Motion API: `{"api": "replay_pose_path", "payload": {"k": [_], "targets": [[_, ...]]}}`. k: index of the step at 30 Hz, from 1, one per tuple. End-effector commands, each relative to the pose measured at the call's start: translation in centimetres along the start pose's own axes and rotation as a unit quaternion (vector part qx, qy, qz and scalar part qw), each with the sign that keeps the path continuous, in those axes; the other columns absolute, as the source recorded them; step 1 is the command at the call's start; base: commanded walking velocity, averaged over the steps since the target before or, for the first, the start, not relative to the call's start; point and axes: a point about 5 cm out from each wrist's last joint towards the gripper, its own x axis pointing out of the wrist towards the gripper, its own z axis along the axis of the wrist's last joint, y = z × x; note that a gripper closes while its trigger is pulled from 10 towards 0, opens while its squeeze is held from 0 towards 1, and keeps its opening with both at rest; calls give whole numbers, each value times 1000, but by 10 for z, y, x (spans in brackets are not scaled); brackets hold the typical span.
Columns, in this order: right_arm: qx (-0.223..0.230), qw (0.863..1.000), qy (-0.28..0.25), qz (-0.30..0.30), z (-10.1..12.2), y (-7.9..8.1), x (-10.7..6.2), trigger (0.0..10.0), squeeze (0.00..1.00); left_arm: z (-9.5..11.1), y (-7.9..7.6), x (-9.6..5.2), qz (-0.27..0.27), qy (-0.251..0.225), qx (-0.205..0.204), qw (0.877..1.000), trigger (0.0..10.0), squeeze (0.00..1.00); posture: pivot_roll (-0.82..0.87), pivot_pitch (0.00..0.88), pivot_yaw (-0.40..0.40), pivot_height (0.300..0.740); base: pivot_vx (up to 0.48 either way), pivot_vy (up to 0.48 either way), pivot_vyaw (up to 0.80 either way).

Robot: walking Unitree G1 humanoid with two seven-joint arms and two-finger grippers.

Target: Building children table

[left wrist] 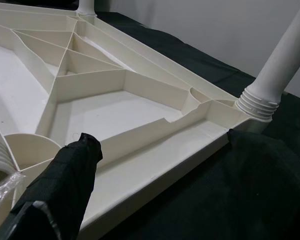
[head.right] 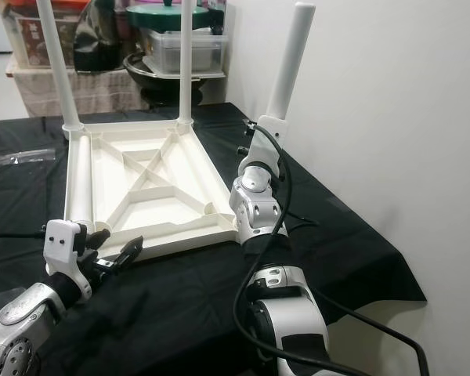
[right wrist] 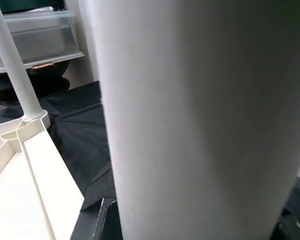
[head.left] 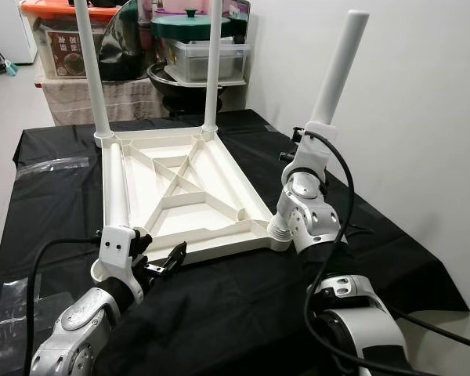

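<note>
A white plastic tabletop [head.left: 189,188] lies upside down on the black cloth. Two white legs [head.left: 92,70] stand upright in its far corners. Another leg [head.left: 116,188] lies along its left side. At the near right corner a further leg [head.left: 337,70] leans up to the right, its threaded end [left wrist: 260,100] at the corner socket. My right gripper [head.left: 307,145] is shut on this leg low down, and the leg [right wrist: 200,110] looms very close in the right wrist view. My left gripper [head.left: 163,262] is open at the tabletop's near edge, one black finger [left wrist: 65,185] against the rim.
The black cloth [head.left: 243,313] covers the work table, whose right edge runs close to the white wall [head.left: 423,117]. Crumpled clear plastic [head.left: 55,164] lies at the left. Storage boxes [head.left: 63,39] and pots [head.left: 192,23] stand behind the table.
</note>
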Motion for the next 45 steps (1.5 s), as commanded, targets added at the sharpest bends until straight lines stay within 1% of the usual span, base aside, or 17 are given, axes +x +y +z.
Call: {"api": "replay_pose_path", "payload": {"k": [1, 3, 4, 5, 9, 10, 13, 14, 28, 33, 34, 36, 37, 40, 42, 43, 45], "targets": [[5, 995, 95, 2, -35, -4, -2, 10000, 0, -1, -1, 1, -3, 2, 4, 1000, 10000, 0, 93, 0, -89, 740, 0, 0, 0], [7, 996, 93, 2, -34, -5, -2, 10000, 0, -1, -1, 1, -3, 2, 4, 1000, 10000, 0, 93, 0, -89, 740, 0, 0, 0], [9, 996, 89, 1, -32, -7, -1, 10000, 153, -1, -1, 2, -4, 2, 4, 1000, 10000, 0, 86, 0, -80, 740, 0, 0, 0], [7, 997, 82, 2, -28, -11, 0, 10000, 467, -1, -2, 2, -6, 2, 4, 1000, 10000, 0, 86, 0, -80, 740, 0, 0, 0], [10, 997, 77, 2, -24, -14, 1, 10000, 475, -1, -2, 3, -7, 2, 5, 1000, 10000, 0, 85, 0, -81, 740, 0, 0, 0], [12, 998, 67, 3, -20, -15, 1, 10000, 580, -1, -1, 3, -7, 1, 6, 1000, 10000, 0, 85, 0, -81, 740, 0, 0, 0], [14, 998, 60, 5, -17, -15, 1, 10000, 580, 0, -1, 3, -8, 1, 6, 1000, 10000, 0, 85, 0, -81, 740, 0, 0, 0], [19, 999, 43, 11, -10, -15, 1, 10000, 1000, -1, -1, 3, -7, 1, 6, 1000, 10000, 0, 83, 0, -83, 740, 0, 0, 0], [36, 998, -24, 55, 23, -24, -12, 10000, 1000, -3, -1, 2, -8, 2, 5, 1000, 10000, 0, 79, 0, -84, 740, 0, 0, 0], [9, 994, -34, 107, 28, -33, -5, 10000, 1000, -2, -2, 3, -11, 1, 5, 1000, 10000, 0, 77, 0, -79, 740, 0, 0, 0], [-21, 992, -37, 116, 28, -42, 0, 10000, 769, -2, -2, 3, -12, 1, 5, 1000, 10000, 0, 79, 0, -81, 740, 0, 0, 0], [-54, 991, -37, 120, 29, -53, 5, 10000, 769, -2, -1, 3, -12, 0, 6, 1000, 10000, 0, 79, 0, -81, 740, 0, 0, 0], [-73, 986, -38, 145, 31, -61, 11, 10000, 0, -2, -1, 3, -12, 0, 6, 1000, 10000, 0, 78, 0, -82, 740, 0, 0, 0], [-76, 975, -30, 209, 36, -72, 17, 10000, 0, -2, -1, 2, -11, 0, 6, 1000, 10000, 0, 79, 0, -82, 740, 0, 0, 0], [-87, 953, -20, 290, 33, -75, 18, 10000, 0, -2, -1, 2, -13, 0, 6, 1000, 10000, 0, 76, 0, -79, 740, 0, 0, 0], [-87, 953, -20, 290, 33, -75, 18, 10000, 0, -2, -1, 2, -13, 0, 6, 1000, 10000, 0, 76, 0, -79, 740, 0, 0, 0], [-114, 928, -8, 355, 25, -83, 19, 10000, 0, -2, -2, 3, -15, 1, 6, 1000, 10000, 0, 82, 0, -80, 740, 0, 0, 0]]}}
